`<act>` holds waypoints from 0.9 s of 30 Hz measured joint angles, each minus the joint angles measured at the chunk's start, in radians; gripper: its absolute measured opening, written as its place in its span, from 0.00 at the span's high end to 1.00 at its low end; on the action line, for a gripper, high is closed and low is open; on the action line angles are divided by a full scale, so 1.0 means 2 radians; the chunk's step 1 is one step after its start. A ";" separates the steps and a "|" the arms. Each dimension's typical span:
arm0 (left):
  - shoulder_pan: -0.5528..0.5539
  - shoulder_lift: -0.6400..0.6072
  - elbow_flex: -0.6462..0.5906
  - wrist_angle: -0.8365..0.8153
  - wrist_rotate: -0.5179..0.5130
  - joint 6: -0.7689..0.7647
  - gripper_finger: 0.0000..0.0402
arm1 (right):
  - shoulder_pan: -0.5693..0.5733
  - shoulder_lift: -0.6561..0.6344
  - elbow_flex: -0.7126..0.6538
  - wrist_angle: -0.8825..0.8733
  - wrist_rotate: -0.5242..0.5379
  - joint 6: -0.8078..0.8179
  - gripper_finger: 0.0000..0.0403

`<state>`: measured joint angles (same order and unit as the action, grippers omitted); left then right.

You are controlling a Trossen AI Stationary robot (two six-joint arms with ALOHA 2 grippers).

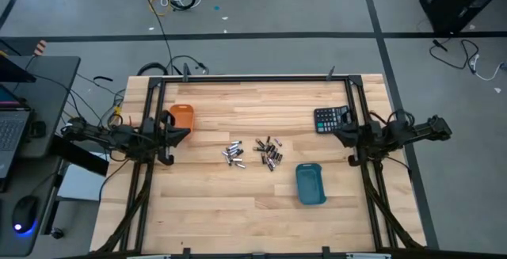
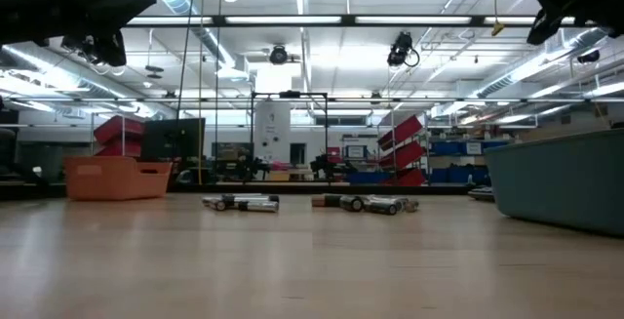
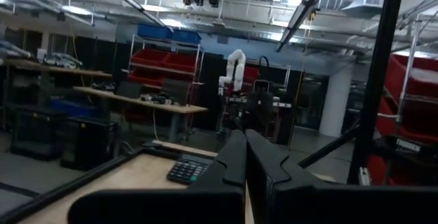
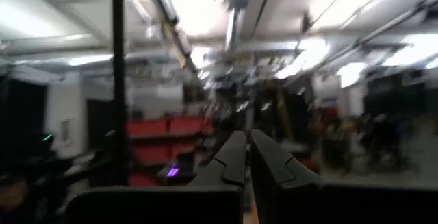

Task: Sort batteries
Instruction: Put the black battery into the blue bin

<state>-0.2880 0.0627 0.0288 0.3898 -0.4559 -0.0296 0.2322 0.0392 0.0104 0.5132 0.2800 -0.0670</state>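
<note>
The batteries (image 1: 252, 153) lie loose at the table's middle in two small heaps of silvery and dark cells; the low view shows the batteries (image 2: 312, 203) lying on their sides on the wood. An orange tray (image 1: 182, 116) stands toward the far left, a blue tray (image 1: 310, 184) toward the near right. My left gripper (image 1: 184, 135) waits high at the table's left edge beside the orange tray, fingers shut (image 3: 245, 157). My right gripper (image 1: 337, 133) moves high at the right edge, fingers shut (image 4: 247, 155). Neither touches anything.
A black calculator (image 1: 331, 119) lies at the far right, just beyond my right gripper. A black frame (image 1: 253, 78) runs along the table's far edge and down both sides. Bare wood stretches along the near edge (image 1: 238, 219).
</note>
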 joint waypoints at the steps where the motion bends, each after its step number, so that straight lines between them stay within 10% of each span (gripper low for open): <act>1: 0.000 0.003 0.000 0.007 -0.002 0.005 1.00 | -0.002 0.004 0.006 0.001 0.012 -0.012 0.97; 13: 0.001 0.155 0.000 0.203 -0.016 0.092 1.00 | -0.043 0.234 0.175 -0.043 0.091 -0.087 0.97; 27: 0.043 0.331 0.031 0.170 -0.056 0.080 1.00 | -0.079 0.548 0.440 -0.276 0.095 0.027 0.97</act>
<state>-0.2017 0.7240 0.0898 0.7295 -0.5672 0.1300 0.0736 1.1343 0.8894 -0.0398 0.4706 -0.0130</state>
